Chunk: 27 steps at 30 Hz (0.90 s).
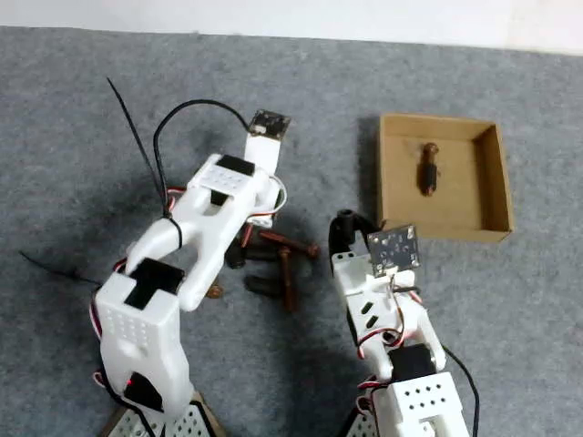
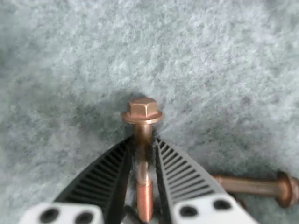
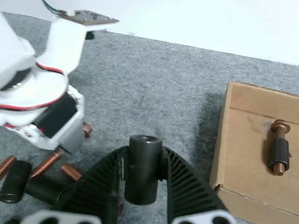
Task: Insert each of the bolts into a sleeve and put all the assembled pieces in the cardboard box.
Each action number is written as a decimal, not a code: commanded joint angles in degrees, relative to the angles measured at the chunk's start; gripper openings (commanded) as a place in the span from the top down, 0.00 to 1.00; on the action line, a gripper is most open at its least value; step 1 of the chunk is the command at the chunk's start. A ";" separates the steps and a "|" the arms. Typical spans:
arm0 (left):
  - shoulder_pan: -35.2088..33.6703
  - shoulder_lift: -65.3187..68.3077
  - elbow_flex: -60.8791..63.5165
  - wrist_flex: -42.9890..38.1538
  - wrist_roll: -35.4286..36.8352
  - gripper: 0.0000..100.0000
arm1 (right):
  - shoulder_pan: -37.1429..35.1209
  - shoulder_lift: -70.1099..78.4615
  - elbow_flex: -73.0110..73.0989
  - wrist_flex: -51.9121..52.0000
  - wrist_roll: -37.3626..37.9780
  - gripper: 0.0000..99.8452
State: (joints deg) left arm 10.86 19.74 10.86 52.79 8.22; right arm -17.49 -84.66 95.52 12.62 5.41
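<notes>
Left fingers (image 2: 127,156) are clenching a bolt (image 2: 141,112) by its shank, bare bench (image 2: 224,70) lying beyond its head. Right fingers (image 3: 112,172) are gripping an upright sleeve (image 3: 142,175). Loose bolts and sleeves (image 1: 273,259) are crowding the bench between both fingers. The cardboard box (image 3: 243,105), holding one assembled piece (image 3: 279,151), is sitting just beside the right fingers.

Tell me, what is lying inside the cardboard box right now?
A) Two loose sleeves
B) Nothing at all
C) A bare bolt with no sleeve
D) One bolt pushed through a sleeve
D: the cardboard box holds one assembled piece. The right wrist view shows its copper head and threaded tip sticking out of either end of a black sleeve.
</notes>
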 commanded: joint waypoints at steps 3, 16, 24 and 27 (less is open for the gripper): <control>-1.01 -16.48 13.32 -10.81 -0.26 1.00 | -0.84 -1.10 -0.13 -2.15 0.70 0.99; -0.75 -69.67 55.25 -33.67 -0.09 1.00 | -5.58 -1.10 0.04 -2.15 0.70 0.99; 4.53 -98.33 70.99 -35.34 -0.09 0.99 | -11.30 -1.01 2.24 -3.82 0.79 0.99; 6.11 -108.35 74.95 -35.34 -0.09 0.99 | -12.44 -1.01 6.46 -11.74 2.20 0.99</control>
State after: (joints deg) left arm 15.52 -77.93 84.35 19.03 7.96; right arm -28.75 -84.66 95.78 8.13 5.49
